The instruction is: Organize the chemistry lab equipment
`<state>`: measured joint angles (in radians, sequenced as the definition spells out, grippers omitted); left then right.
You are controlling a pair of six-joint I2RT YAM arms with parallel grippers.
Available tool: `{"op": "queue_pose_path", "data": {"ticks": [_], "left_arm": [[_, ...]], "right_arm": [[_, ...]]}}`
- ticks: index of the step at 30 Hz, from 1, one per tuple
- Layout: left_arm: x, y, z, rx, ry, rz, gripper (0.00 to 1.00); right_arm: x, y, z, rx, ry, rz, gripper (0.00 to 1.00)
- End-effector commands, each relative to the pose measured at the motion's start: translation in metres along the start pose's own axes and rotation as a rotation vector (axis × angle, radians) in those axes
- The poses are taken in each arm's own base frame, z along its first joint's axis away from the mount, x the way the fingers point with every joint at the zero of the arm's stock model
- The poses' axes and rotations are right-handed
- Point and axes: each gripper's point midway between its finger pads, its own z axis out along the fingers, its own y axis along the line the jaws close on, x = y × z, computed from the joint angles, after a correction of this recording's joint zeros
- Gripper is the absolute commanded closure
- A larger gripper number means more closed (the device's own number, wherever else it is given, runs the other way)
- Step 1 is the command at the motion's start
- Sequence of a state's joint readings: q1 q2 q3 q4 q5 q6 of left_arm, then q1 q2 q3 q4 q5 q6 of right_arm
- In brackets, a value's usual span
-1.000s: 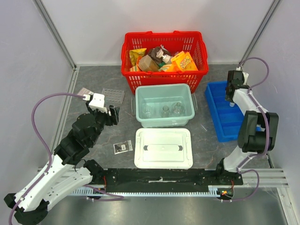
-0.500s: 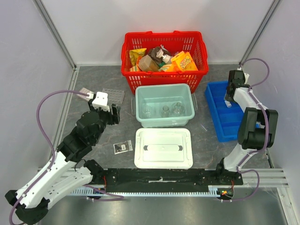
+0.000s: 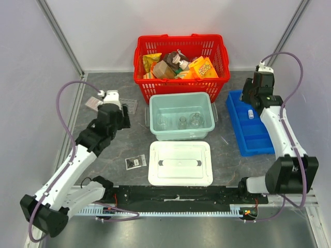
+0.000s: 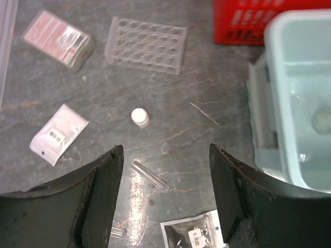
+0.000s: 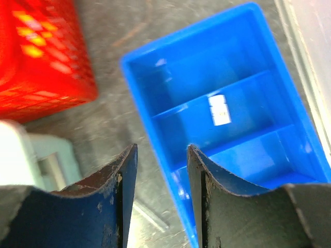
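White vial lies in the middle compartment of the blue divided tray, probably the slot meant for vials. Right pincer hangs above it, jaws apart, empty. Loose vial stands on the desk, near the clear well plate. Left pincer hovers over it, jaws wide, nothing held; likely the next pick. Glass flasks sit grouped in the teal bin.

Grey marbled tabletop, plain white walls
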<state>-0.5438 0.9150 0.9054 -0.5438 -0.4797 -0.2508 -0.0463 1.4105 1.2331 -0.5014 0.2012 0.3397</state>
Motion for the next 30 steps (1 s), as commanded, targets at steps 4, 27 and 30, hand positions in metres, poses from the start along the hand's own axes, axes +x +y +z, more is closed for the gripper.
{"op": "queue_pose_path", "data": {"ticks": [4,27,30], "left_arm": [[0.001,0.035,0.040,-0.006,0.171,-0.282,0.32],[0.078,0.057,0.139,-0.123,0.536,-0.304,0.49],[0.088,0.060,0.142,-0.139,0.575,-0.286,0.50]], "right_arm": [[-0.009,0.061,-0.062,-0.251,-0.103,-0.038,0.49],[-0.028,0.102,-0.171,-0.564,-0.290,-0.021,0.47],[-0.032,0.102,-0.177,-0.570,-0.305,-0.022,0.46]]}}
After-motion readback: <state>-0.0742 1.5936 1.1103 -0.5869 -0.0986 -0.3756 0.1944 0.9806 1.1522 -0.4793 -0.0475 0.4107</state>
